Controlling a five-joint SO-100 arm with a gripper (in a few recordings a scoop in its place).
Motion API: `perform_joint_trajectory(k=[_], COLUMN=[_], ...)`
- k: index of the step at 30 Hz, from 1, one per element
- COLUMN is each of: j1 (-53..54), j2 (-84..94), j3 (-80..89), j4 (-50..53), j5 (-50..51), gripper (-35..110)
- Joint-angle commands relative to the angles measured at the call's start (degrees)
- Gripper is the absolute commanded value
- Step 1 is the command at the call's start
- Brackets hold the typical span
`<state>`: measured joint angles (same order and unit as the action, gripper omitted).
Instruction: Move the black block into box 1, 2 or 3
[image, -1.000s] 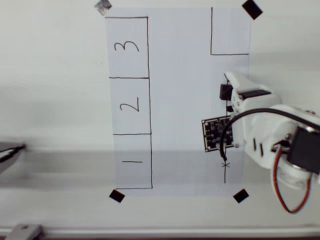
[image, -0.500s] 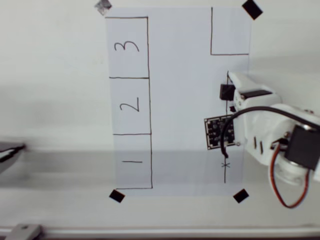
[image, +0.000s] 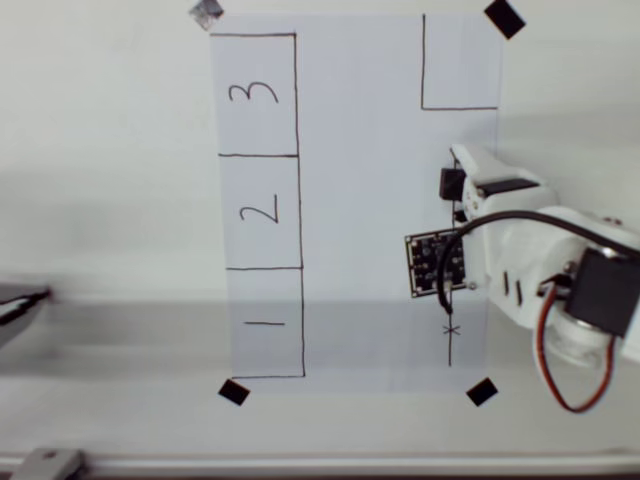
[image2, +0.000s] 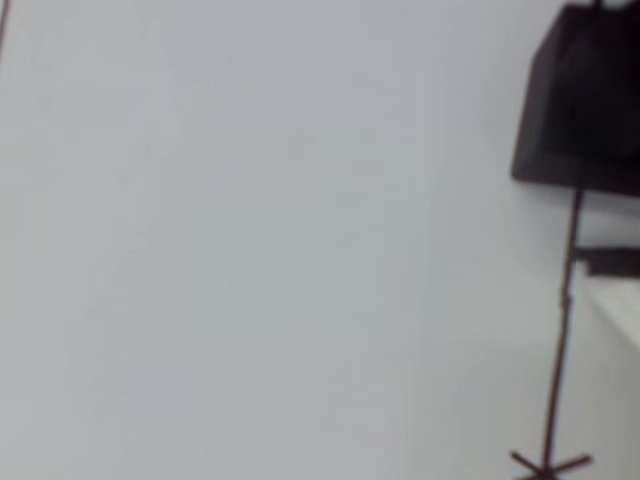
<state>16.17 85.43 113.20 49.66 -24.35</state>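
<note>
White plastic arm comes in from the right edge of the overhead view and reaches left and up over the sheet of paper, with its square circuit board sitting flat on the left side of the wrist and a black cable looping over the top. The gripper is right at the tip, pointing toward the top of the picture, and the black block sits tight against its left side, on the pen line that runs down to a little x mark. It's a cube so no real long axis, and its sides look roughly square to the paper edges. The fingers are part open, but honestly can't tell whether they're actually clamping the block, the white shell hides them from above. In the wrist view the block is a dark blurry chunk at the top right with the pen line running down from it. Box 3 is way over at the top left of the paper, well apart from the block, with box 2 and box 1 stacked below it.
</note>
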Motion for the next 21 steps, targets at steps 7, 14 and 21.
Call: perform_joint_trajectory(k=[7, 14, 21], j1=[0.0, -0.5, -1.6], j2=[0.8, 2.1, 3.2], j3=[-0.1, -1.6, -6.4], j4=[-1.8, -1.7, -1.5], j5=[1.6, 3.3, 7.2], gripper=[0, 0, 0])
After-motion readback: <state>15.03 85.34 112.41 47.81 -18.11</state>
